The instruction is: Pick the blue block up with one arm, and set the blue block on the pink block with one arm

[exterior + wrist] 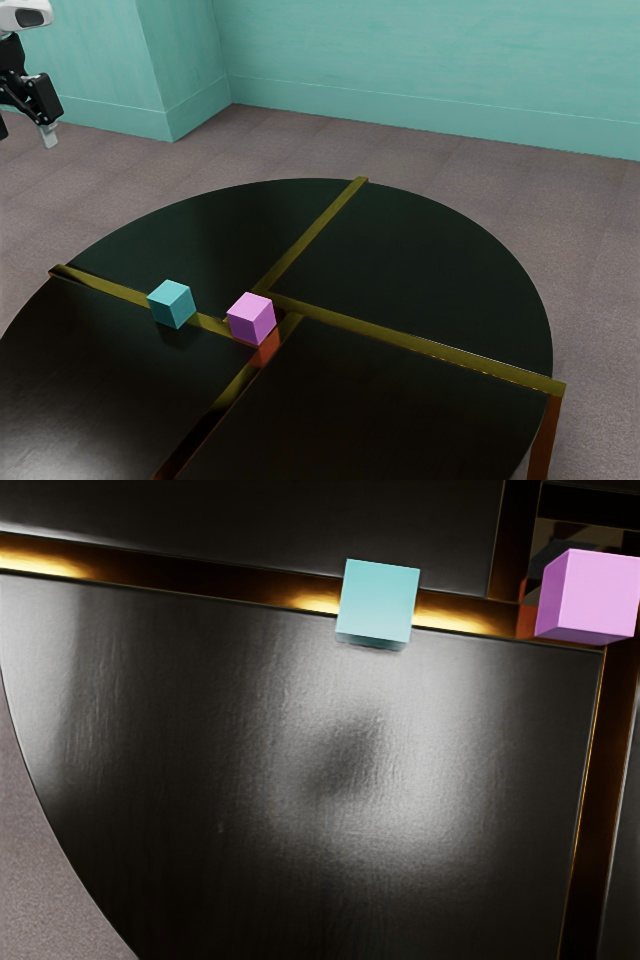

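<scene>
The claw (28,112) hangs high at the exterior view's upper left, well above and away from the table, holding nothing. It sits so close to the edge that I cannot tell whether it is released or clenched. From where I stand it looks parked in a starting pose, with the whole reach yet to be made. The blue block (171,303) rests on the table on one of the golden strips (310,235), untouched. The pink block (251,317) stands near it toward the exterior view's right, close to where the strips cross, with a clear gap between the two. That gap should leave room to come down over the blue one without nudging its neighbour, and the carry across will be short. From the hand's camera the blue block (377,603) lies ahead across a stretch of dark tabletop, with the pink block (587,595) off to its side. An orange-red patch (265,348) shows just under the pink block, but whether it is a reflection or part of the table I cannot say. The table (400,270) is round, black and glossy, quartered by the strips. Around it are grey-brown floor (450,150) and teal walls (450,60).
</scene>
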